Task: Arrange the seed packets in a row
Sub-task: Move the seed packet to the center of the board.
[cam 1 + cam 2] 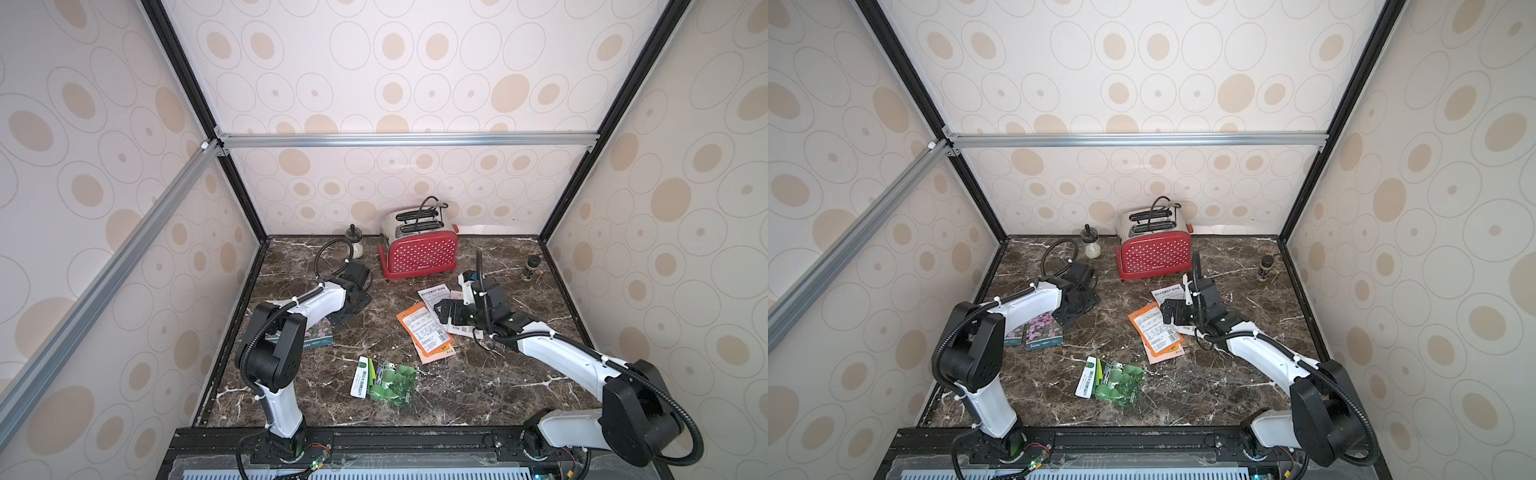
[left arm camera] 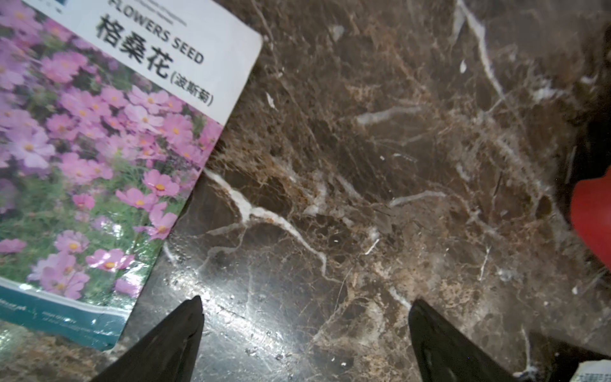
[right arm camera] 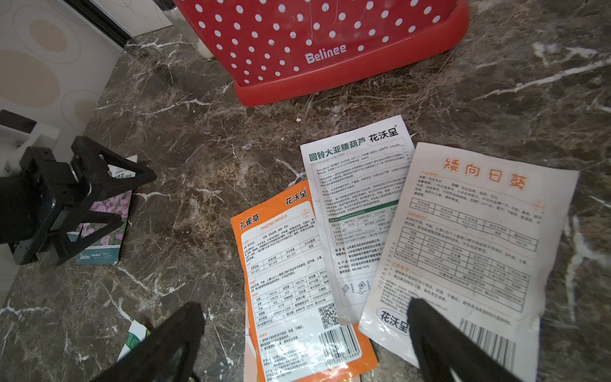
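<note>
Left end effector is wide open and empty, over bare table just beside the purple packets. Right end effector is wide open, holds nothing, and hangs over the face-down pile near the toaster; contact unclear. Counts:
- Two purple packets, side by side by the left arm.
- One green packet, front centre.
- Four overlapped face-down packets: orange back, white back, pink back, and a fourth packet under the orange.
</note>
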Motion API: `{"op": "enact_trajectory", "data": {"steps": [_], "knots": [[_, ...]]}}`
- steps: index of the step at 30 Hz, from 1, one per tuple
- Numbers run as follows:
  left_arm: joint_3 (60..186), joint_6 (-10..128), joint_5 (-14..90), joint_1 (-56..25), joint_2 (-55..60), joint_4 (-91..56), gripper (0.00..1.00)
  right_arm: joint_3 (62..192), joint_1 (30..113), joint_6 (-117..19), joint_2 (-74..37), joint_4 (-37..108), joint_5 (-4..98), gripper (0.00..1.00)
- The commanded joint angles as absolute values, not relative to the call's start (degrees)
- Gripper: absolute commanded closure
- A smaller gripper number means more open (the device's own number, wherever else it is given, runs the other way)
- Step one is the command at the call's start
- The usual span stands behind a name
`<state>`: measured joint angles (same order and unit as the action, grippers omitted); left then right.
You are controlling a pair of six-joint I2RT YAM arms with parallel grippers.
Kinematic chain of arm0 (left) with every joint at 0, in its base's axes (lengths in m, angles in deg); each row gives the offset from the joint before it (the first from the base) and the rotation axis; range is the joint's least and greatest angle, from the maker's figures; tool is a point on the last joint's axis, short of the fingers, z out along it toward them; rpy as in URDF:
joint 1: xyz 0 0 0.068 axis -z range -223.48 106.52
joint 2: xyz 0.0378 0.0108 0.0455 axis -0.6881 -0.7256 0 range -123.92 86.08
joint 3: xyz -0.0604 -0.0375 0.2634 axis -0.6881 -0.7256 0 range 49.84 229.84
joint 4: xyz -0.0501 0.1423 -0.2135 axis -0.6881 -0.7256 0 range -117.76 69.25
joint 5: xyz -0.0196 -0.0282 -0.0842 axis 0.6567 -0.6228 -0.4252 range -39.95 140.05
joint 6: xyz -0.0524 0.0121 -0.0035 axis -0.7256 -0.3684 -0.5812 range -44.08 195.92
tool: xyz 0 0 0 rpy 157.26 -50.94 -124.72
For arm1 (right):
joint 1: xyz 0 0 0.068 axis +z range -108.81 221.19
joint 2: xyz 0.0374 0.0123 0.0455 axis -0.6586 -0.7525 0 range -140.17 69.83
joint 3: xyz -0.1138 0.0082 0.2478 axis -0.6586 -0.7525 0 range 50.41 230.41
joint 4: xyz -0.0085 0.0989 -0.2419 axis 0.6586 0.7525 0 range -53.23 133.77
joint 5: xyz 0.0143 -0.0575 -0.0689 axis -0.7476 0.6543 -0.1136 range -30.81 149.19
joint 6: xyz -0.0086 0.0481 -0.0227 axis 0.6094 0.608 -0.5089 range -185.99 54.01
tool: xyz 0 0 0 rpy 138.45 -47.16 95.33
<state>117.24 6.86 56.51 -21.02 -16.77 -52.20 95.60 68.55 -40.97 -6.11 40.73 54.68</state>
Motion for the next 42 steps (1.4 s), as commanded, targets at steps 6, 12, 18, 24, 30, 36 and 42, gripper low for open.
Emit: {"op": "enact_trajectory", "data": {"steps": [6,12,18,24,30,36,42], "knots": [[111.2,11.5,54.0,-20.9,-16.4,-49.8,0.03,95.2,68.7,-41.1,-5.4,41.3,54.4,0.00],[106.4,10.7,54.1,-20.9,-13.6,-49.6,0.03,95.2,68.8,-40.9,-5.8,41.1,54.1,0.00],[104.4,10.2,54.3,-20.9,-11.8,-49.8,0.03,95.3,68.8,-40.6,-6.5,40.6,53.7,0.00],[103.8,10.3,54.3,-20.8,-11.2,-50.2,0.03,95.2,68.9,-40.6,-6.5,40.6,53.7,0.00],[102.8,10.0,54.5,-20.9,-10.3,-50.4,0.03,95.0,68.8,-40.5,-6.6,40.4,53.5,0.00],[102.8,10.2,54.9,-20.8,-9.7,-50.9,0.03,94.9,68.9,-40.4,-6.6,40.4,53.6,0.00],[103.1,10.5,55.1,-20.8,-9.4,-51.3,0.03,94.7,68.9,-40.5,-6.7,40.3,53.8,0.00]]}}
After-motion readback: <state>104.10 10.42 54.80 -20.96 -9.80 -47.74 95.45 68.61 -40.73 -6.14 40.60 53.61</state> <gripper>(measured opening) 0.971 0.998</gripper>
